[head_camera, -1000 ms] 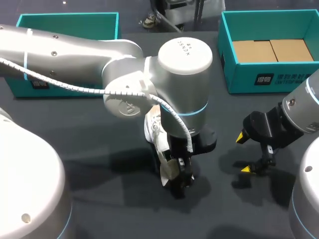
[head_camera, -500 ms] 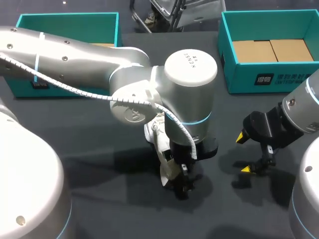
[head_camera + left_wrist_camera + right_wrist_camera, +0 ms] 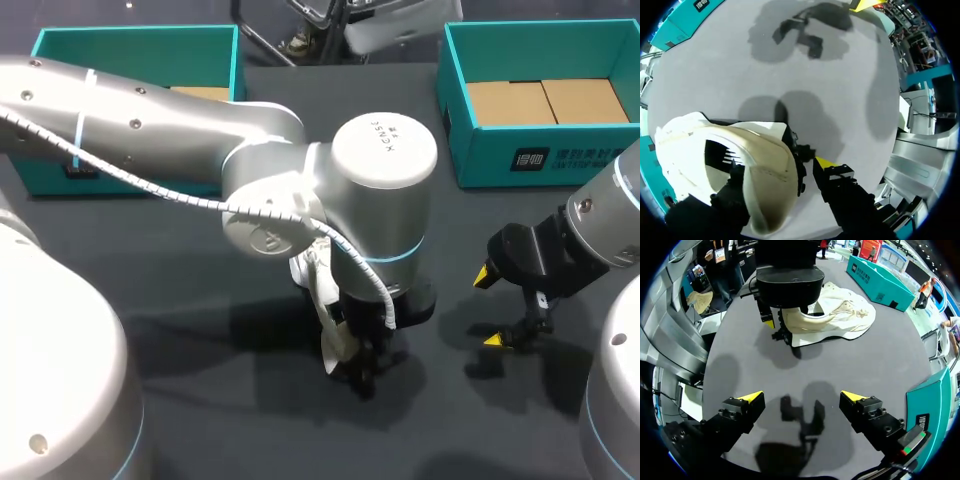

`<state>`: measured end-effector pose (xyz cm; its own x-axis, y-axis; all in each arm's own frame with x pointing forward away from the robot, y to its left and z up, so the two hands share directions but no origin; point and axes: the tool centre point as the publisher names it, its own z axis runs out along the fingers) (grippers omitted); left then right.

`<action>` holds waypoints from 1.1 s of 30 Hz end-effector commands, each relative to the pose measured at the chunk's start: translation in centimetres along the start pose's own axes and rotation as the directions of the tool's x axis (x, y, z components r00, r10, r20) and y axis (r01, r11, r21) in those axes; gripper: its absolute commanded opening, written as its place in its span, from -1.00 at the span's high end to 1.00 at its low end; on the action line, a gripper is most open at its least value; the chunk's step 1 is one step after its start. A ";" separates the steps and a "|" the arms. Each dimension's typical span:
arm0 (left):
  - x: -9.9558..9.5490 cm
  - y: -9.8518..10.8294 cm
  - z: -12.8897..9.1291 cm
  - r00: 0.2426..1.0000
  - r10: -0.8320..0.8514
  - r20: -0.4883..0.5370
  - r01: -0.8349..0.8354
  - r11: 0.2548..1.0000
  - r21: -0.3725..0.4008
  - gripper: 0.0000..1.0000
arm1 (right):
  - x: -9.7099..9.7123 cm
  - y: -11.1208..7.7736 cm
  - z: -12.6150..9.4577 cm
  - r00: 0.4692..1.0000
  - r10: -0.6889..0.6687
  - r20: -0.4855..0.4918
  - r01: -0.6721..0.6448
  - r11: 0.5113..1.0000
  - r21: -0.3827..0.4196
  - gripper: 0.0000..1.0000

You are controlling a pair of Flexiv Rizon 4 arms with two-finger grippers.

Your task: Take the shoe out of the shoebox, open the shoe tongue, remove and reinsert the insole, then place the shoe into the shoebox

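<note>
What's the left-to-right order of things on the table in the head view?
left teal shoebox → white shoe → right gripper. The right teal shoebox, farther back, spans the right gripper's position, so it is left out of the order.

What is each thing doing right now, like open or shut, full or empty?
shoe: out of its box, on the table.
left gripper: down at the shoe's heel; grip unclear.
right gripper: open, holding nothing.
right shoebox: open, only cardboard inside.
left shoebox: open, inside mostly hidden.
</note>
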<state>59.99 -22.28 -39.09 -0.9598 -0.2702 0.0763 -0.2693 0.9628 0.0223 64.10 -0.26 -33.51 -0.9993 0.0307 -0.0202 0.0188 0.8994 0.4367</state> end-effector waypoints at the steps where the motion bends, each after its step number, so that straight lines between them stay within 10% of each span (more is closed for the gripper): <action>1: 0.0 0.4 -0.1 1.000 -0.009 0.002 0.009 1.000 0.007 0.05 | 0.2 -0.1 -0.1 1.000 0.000 0.003 0.000 1.000 0.001 -1.00; 10: -0.3 0.7 -0.3 0.999 -0.033 0.009 0.033 0.999 0.022 0.27 | 0.2 -0.1 -0.1 1.000 0.000 0.003 0.000 1.000 0.001 -1.00; 13: -0.4 0.6 -0.1 1.000 -0.022 -0.014 0.022 1.000 0.014 1.00 | 0.2 -0.1 -0.1 1.000 0.000 0.003 0.000 1.000 0.001 -1.00; 24: -0.3 1.5 -1.6 1.000 -0.012 -0.013 0.012 0.999 0.036 1.00 | 0.2 -0.1 -0.1 1.000 0.000 0.003 0.000 1.000 0.001 -1.00; 33: -2.0 3.5 -7.4 0.997 0.036 -0.070 -0.033 0.999 0.036 1.00 | 0.2 -0.1 -0.1 1.000 0.000 0.003 0.000 1.000 0.001 -1.00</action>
<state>60.19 -20.83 -35.46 -0.9626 -0.2428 0.1199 -0.2452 0.9695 -0.0052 64.10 -0.27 -33.51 -0.9993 0.0308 -0.0202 0.0189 0.8994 0.4367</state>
